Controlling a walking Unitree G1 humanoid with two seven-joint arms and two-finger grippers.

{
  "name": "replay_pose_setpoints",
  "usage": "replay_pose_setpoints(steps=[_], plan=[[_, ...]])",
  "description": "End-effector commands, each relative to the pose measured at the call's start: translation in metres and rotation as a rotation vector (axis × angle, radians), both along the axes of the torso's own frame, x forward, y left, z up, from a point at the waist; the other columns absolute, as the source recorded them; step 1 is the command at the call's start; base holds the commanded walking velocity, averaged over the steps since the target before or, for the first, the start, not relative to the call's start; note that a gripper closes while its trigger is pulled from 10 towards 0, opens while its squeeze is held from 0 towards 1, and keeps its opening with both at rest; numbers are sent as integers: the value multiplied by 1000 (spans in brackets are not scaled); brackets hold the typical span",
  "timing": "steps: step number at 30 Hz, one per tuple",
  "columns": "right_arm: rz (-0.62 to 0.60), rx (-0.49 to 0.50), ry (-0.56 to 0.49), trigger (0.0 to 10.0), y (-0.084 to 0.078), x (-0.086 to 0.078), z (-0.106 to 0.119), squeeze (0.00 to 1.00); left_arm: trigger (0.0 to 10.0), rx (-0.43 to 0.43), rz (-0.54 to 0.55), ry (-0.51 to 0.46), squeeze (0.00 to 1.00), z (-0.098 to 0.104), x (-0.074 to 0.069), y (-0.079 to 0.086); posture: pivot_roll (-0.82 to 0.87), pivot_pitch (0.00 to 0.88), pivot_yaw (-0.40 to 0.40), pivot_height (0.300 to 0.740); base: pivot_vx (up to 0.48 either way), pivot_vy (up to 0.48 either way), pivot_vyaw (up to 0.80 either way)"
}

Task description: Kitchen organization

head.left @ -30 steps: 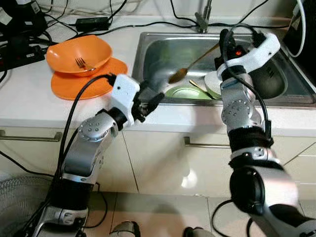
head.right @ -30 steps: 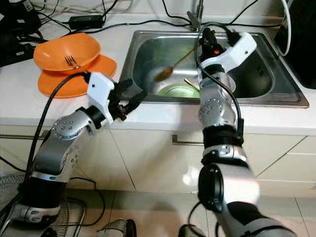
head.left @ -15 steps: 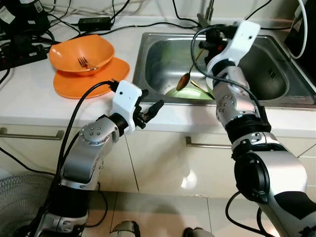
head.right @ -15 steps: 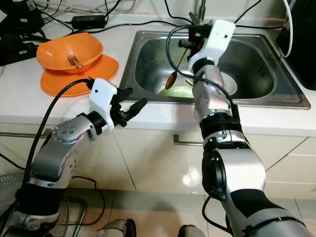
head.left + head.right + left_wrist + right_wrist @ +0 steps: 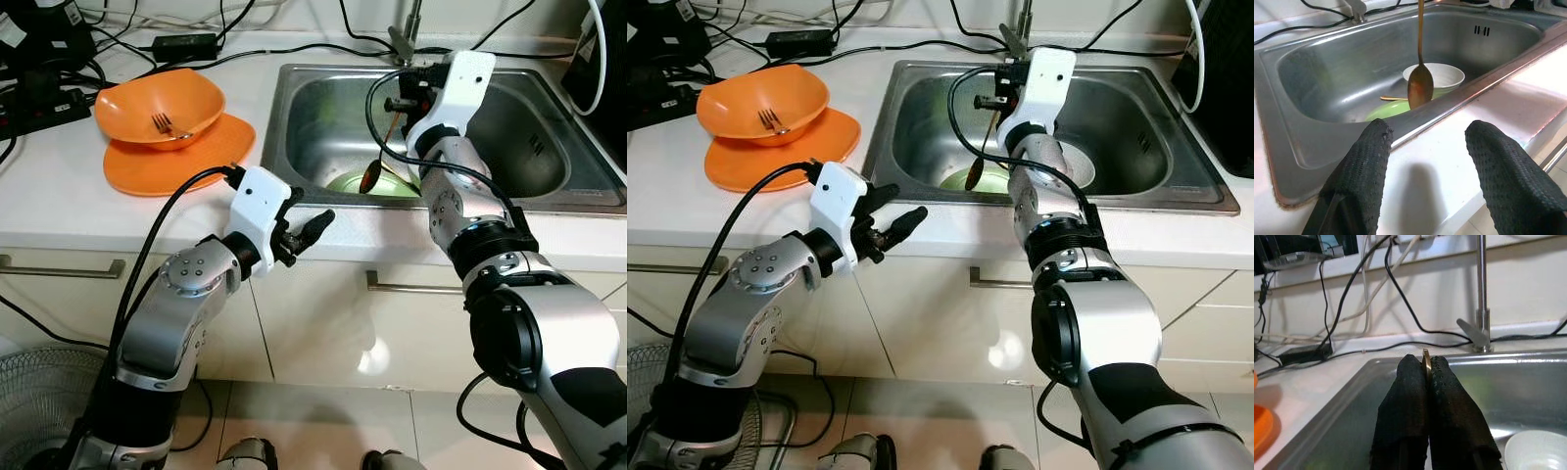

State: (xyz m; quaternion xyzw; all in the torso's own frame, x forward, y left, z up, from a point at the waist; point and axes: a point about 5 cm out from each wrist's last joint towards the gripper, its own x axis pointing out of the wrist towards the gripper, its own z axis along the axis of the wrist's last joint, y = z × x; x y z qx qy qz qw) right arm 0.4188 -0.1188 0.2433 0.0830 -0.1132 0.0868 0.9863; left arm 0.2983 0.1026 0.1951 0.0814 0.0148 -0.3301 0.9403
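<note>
**Right gripper holding spoon above sink; left gripper released at counter edge**

The right gripper point(image 5: 1004, 86) is positioned over the steel sink point(image 5: 323, 108), near the faucet point(image 5: 407, 34). Its two black fingers point(image 5: 1415, 396) are clenched on the upper end of a brass-coloured spoon point(image 5: 377, 162). The spoon hangs almost vertical, bowl end down, with the bowl just above the dishes in the basin; whether it touches them cannot be determined, as the angle is poor.

In the basin, a green plate point(image 5: 351, 183) lies at the front and a white bowl point(image 5: 1442, 76) sits to the right of it. A second thin utensil point(image 5: 1393, 98) lies on the plate.

The left gripper point(image 5: 306, 220) hovers at the front edge of the white counter point(image 5: 59, 196), just before the sink rim. Its fingers point(image 5: 1364, 171) are spread apart and hold nothing.

On the counter to the left of the sink, an orange bowl point(image 5: 181, 98) rests on an orange plate point(image 5: 196, 162). A fork point(image 5: 163, 123) lies inside the bowl. Black cables point(image 5: 265, 49) run along the back of the counter.
</note>
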Motion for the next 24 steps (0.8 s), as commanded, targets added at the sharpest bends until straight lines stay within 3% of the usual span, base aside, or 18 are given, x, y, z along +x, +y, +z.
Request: replay_pose_setpoints(steps=[1,5,12,24], plan=[[6,-26,13,10000,4,0,0,0,10000,-3,1,-6,0,2,-2,-1,93,84,5,732,0,0,0],[7,-13,17,10000,3,1,0,0,10000,-83,150,-53,0,8,10,5,86,86,0,732,0,0,0],[2,-6,14,10000,1,1,1,0,10000,-145,293,-111,0,16,19,15,78,84,-9,732,0,0,0],[-11,-15,22,10000,-2,1,0,0,10000,-155,339,-135,0,17,26,19,77,75,-11,727,64,0,0]])
